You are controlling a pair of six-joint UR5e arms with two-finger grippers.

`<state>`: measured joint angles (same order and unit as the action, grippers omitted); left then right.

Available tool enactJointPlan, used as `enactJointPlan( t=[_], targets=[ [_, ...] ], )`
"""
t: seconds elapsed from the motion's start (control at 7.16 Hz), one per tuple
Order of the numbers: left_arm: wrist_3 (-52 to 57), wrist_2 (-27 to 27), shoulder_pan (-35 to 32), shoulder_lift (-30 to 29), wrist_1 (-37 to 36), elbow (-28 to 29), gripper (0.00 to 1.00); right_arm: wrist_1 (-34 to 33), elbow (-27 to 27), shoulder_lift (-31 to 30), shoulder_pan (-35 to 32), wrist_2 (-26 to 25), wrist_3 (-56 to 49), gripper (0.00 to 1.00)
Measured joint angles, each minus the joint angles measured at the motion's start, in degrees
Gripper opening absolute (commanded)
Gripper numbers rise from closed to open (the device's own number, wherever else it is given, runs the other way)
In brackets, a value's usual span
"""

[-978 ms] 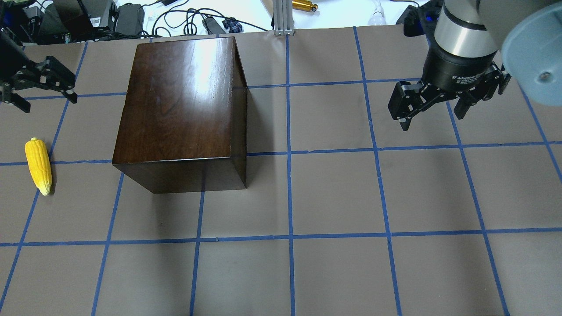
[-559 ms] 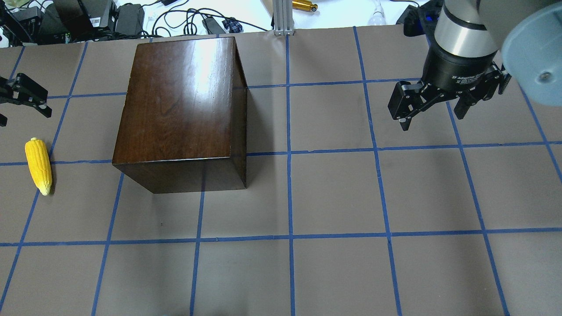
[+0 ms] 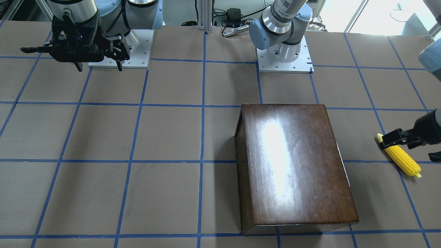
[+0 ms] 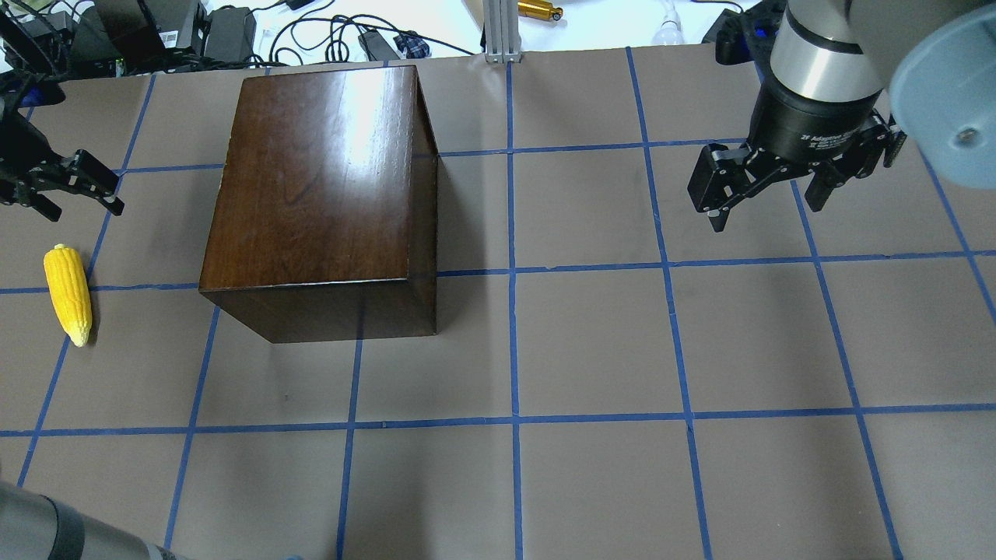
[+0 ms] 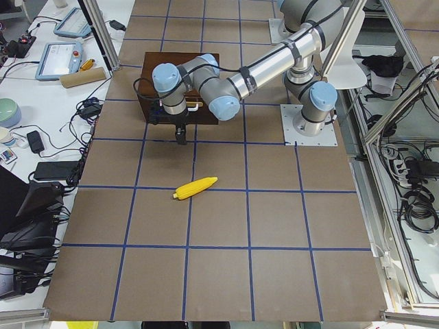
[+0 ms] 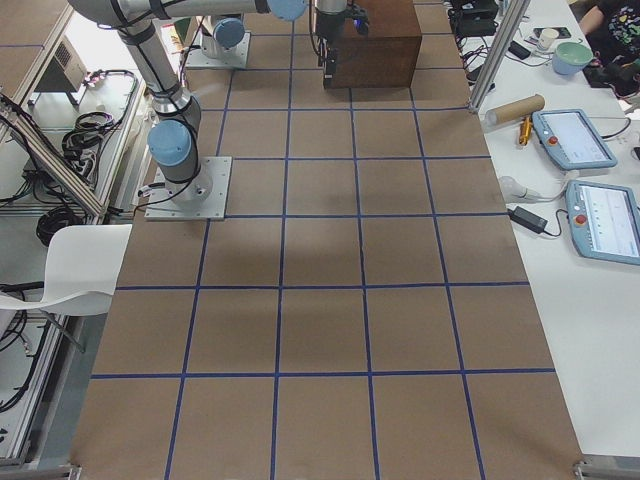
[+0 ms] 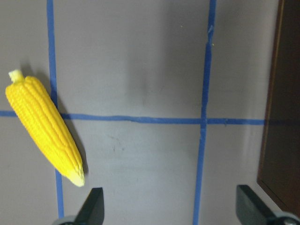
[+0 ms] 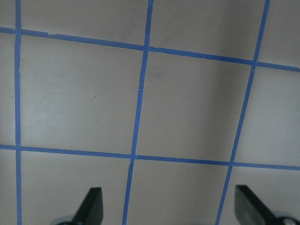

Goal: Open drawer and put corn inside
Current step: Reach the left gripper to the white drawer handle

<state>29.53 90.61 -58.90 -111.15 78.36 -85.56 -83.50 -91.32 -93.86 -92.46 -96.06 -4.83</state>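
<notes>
The yellow corn point(image 4: 68, 294) lies flat on the table to the left of the dark wooden box point(image 4: 319, 179). It also shows in the front view point(image 3: 401, 160) and the left wrist view point(image 7: 44, 129). The box looks closed, and I cannot make out the drawer front in these views. My left gripper point(image 4: 82, 206) is open and empty. It hovers just beyond the corn's stub end, between the corn and the table's far edge. In the left wrist view the corn sits left of the gap between the fingers point(image 7: 93, 206). My right gripper point(image 4: 766, 210) is open and empty, raised at the far right.
The table is brown with a grid of blue tape lines point(image 4: 513, 420). Cables, power bricks and a metal post point(image 4: 502, 31) lie beyond its far edge. A grey arm segment point(image 4: 47, 529) shows at the bottom left of the overhead view. The box edge point(image 7: 283, 117) is at the left wrist view's right.
My left gripper swung out to the left, then came back towards the corn, still open. A grey arm segment has come into the overhead view's bottom left. The right arm, corn and box have not moved.
</notes>
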Motion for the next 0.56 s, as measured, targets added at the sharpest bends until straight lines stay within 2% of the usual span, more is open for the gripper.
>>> enactJointPlan(
  t=[0.28, 0.56],
  targets=[
    [0.4, -5.0, -0.1, -3.4, -0.1, 1.3, 1.0, 0.0, 0.0, 0.0, 0.0, 0.1, 0.0, 1.0],
    [1.1, -15.0, -0.5, -4.0, 0.2, 1.1, 1.0, 0.0, 0.0, 0.0, 0.0, 0.1, 0.0, 1.0]
  ],
)
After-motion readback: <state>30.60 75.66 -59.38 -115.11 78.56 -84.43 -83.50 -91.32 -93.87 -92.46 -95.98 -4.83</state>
